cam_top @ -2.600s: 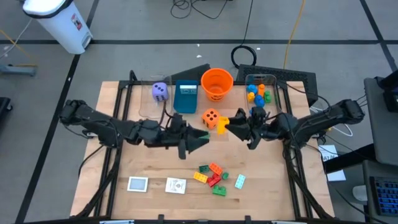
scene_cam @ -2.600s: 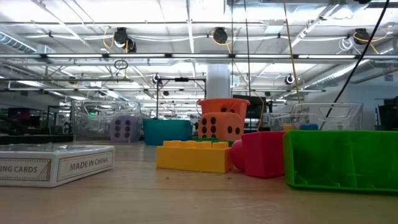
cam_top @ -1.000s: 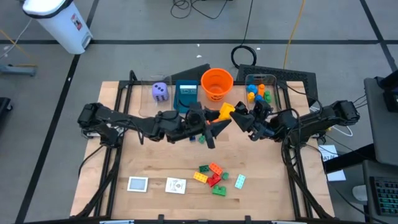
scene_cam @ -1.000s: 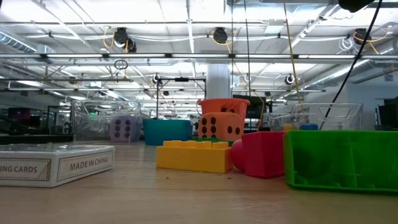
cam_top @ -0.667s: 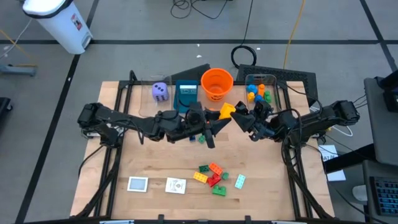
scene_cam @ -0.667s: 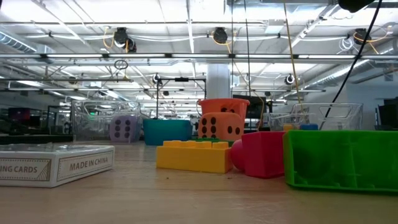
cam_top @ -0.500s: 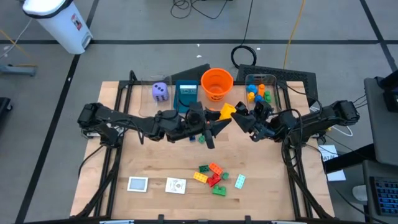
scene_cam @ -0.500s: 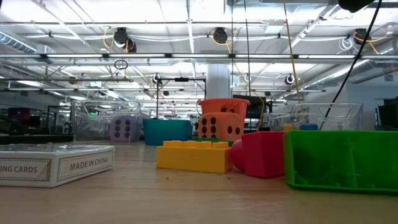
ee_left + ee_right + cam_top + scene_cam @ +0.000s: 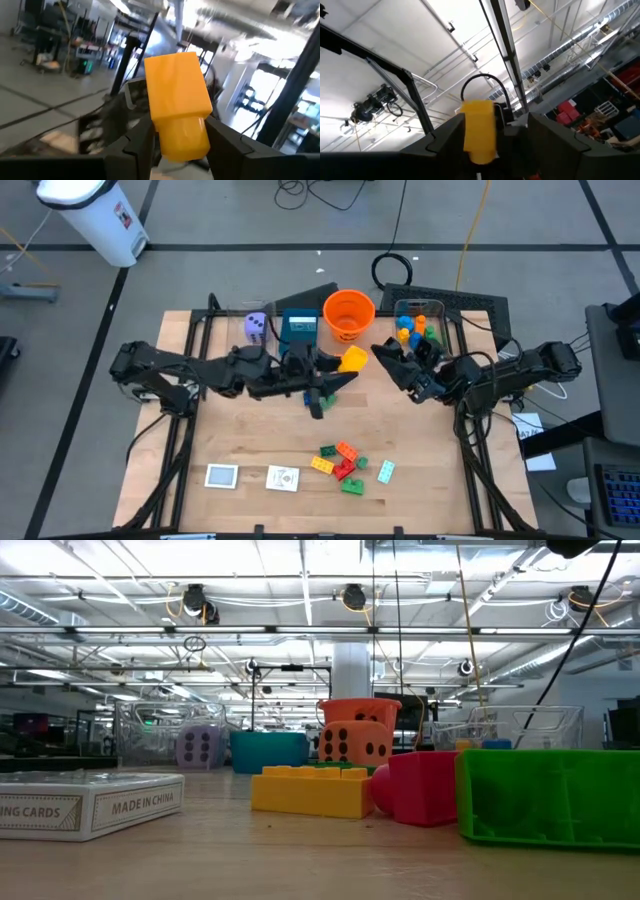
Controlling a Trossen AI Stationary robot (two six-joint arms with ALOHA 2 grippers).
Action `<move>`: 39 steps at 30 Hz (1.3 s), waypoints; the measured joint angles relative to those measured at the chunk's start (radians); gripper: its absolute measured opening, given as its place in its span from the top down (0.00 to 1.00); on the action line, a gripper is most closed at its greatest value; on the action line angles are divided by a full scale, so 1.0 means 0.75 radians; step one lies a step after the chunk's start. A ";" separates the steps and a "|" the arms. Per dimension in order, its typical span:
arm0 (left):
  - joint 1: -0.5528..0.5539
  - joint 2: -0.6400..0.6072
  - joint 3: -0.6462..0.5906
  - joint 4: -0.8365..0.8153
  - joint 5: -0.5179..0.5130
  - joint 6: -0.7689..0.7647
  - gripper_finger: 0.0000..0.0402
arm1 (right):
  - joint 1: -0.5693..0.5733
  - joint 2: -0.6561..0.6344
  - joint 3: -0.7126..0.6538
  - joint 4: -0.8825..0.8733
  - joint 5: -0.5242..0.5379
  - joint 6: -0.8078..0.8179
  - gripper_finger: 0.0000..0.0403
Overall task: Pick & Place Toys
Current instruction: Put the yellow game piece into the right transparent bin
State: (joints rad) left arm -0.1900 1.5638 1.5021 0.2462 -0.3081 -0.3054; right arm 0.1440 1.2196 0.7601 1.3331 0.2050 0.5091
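Note:
The high view shows a yellow brick (image 9: 352, 360) in the air over the table's far middle, in front of the orange bucket (image 9: 348, 313). My left gripper (image 9: 343, 370) reaches in from the left and is shut on it. My right gripper (image 9: 386, 356) stands just right of the brick, open and apart from it, tilted upward. In the right wrist view the brick (image 9: 479, 130) shows ahead between that gripper's fingers. A pile of bricks (image 9: 343, 465) and two white cards (image 9: 221, 476) lie near the front edge. The orange die (image 9: 352, 743) stands on the table. My left gripper pinches the yellow brick between its two fingers (image 9: 142, 145) at the brick's rounded end (image 9: 182, 135). The rest of the brick sticks out beyond the fingertips. The fingers come in about level from the table's left. The brick is lifted clear of the table.
A purple die (image 9: 256, 327) sits in a clear bin at the far left, beside a teal box (image 9: 298, 330). Another clear bin (image 9: 418, 328) at the far right holds several bricks. The board's middle, between the arms and the brick pile, is bare wood.
My left gripper has drawn back toward the table's left and risen a little, taking the yellow brick with it. My right gripper has let go of the brick, which now stands apart from its fingers.

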 joint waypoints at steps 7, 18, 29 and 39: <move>0.008 -0.191 0.001 -0.429 0.035 -0.060 0.65 | -0.001 -0.116 0.048 -0.275 -0.042 -0.133 0.38; 0.077 -0.175 0.224 -1.064 0.178 -0.156 0.65 | -0.018 -0.111 0.567 -1.626 -0.274 -0.324 0.38; 0.131 0.088 0.545 -1.521 0.443 -0.140 0.65 | -0.027 -0.082 0.736 -2.022 -0.350 -0.421 0.39; 0.131 0.346 0.801 -1.805 0.655 -0.089 0.64 | -0.024 -0.077 0.810 -2.368 -0.465 -0.351 0.38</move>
State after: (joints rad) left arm -0.0917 1.8236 2.1027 -1.1073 0.1835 -0.3723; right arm 0.1261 1.1622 1.3678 -0.4431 -0.1438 0.2462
